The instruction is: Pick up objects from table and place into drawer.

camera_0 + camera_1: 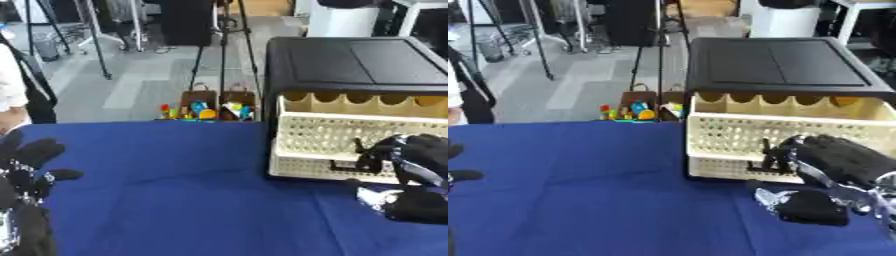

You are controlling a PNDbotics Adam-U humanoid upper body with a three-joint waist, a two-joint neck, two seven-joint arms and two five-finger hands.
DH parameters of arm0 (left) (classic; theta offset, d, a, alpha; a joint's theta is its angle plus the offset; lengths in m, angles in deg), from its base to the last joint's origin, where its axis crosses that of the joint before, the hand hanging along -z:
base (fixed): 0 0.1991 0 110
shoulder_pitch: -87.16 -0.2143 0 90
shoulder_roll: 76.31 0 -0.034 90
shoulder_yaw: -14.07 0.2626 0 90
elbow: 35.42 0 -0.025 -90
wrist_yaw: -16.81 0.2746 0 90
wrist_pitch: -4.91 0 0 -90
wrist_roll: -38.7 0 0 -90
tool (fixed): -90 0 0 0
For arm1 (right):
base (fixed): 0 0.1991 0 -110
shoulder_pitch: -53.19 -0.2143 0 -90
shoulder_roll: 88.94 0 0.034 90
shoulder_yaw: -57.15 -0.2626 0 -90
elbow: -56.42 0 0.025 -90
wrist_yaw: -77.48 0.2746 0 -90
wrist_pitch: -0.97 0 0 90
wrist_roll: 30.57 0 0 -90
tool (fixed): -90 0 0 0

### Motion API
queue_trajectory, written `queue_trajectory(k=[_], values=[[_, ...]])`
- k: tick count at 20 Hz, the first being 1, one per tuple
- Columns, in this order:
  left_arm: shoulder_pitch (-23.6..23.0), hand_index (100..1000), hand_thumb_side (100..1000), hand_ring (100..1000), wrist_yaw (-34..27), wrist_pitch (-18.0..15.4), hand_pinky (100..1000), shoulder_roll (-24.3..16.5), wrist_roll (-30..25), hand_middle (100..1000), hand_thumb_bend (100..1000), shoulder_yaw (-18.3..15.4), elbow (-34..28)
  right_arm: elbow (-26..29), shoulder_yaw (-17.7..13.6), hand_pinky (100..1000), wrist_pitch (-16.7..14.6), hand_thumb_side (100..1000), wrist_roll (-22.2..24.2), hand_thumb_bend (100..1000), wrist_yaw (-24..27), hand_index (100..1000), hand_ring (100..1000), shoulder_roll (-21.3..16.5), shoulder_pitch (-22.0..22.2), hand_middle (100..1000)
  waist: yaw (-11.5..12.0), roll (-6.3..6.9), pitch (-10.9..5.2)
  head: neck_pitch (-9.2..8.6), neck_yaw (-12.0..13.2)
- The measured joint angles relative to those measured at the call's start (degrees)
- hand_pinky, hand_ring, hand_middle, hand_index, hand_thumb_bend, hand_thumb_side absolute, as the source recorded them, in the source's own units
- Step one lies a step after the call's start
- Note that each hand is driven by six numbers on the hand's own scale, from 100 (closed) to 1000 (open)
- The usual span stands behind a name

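Right hand (833, 170): I see its fingers (785, 150) curled onto the drawer (728, 135) front handle.
Drawer: cream, pulled out under the black cabinet top (776, 62).
Left hand (26, 190): idle, fingers spread, over the blue table (175, 190).

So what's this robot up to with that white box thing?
The robot's right hand is at the front of a cream plastic drawer unit with a black top, standing on a blue-covered table. Its fingers curl at the drawer front, where a small dark piece shows; whether they grip it I cannot tell. The top drawer is pulled out. The left hand rests open at the lower left.
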Motion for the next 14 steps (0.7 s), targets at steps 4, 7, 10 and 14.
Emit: queue_trajectory(k=[4, 7, 10, 14], values=[[0.00, 930, 946, 758, 0.00, -0.03, 532, 0.00, -0.04, 711, 376, 0.00, 0.00, 0.00, 0.00, 106, 0.58, 935, 0.59, 269, -0.55, 789, 462, 0.00, -0.08, 610, 0.10, -0.04, 0.19, -0.01, -0.22], [0.00, 931, 945, 759, 0.00, -0.05, 532, 0.00, -0.05, 711, 375, 0.00, 0.00, 0.00, 0.00, 107, 0.86, 938, 0.88, 266, -0.92, 790, 463, 0.00, 0.19, 611, 0.12, -0.03, 0.30, -0.01, -0.23], [0.00, 931, 944, 760, 0.00, -0.09, 532, 0.00, -0.10, 711, 375, 0.00, 0.00, 0.00, -0.02, 108, 1.02, 938, 1.03, 265, -1.07, 789, 464, 0.00, 0.62, 613, 0.14, 0.00, 0.31, -0.01, -0.22], [0.00, 932, 945, 760, 0.00, -0.16, 532, 0.01, -0.18, 712, 374, 0.00, 0.00, 0.00, -0.31, 109, 1.22, 938, 1.19, 260, -1.33, 790, 466, -0.05, 1.30, 617, 0.17, 0.03, 0.33, -0.01, -0.20]])
